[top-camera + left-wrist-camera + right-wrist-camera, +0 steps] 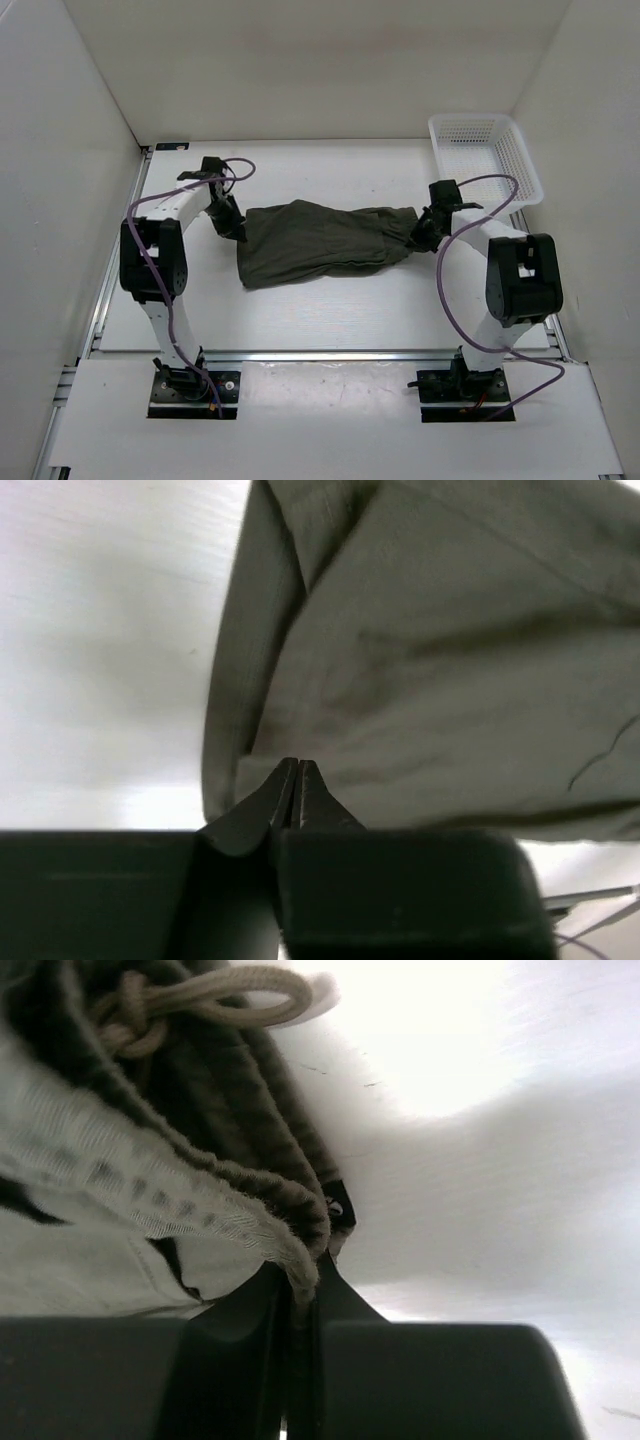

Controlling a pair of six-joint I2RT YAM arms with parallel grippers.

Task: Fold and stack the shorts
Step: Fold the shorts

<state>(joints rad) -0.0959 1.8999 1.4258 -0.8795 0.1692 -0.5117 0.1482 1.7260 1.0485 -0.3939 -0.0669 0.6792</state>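
Olive shorts [320, 245] stretched on tabletop [330, 310]; left hand [230, 225] pinched shut on hem [225, 780], right hand [425, 230] clamped on waistband [250, 1225]. Risk: thin left bite slipping free when lifted.

The shorts [320, 243] were seen to be dark olive green, plain and unpatterned. At their waist a tan drawstring [200, 1000] was shown, and beside it a pale white lining [110, 1185] was marked with small grey dots (blurred at close range). Beyond the shorts' right end a white mesh basket [485, 160] was seen. Beneath the shorts the table [330, 320] was white. At the shorts' two ends the left gripper [297, 772] and right gripper [298, 1285] were black, with purple cables [443, 290] nearby.
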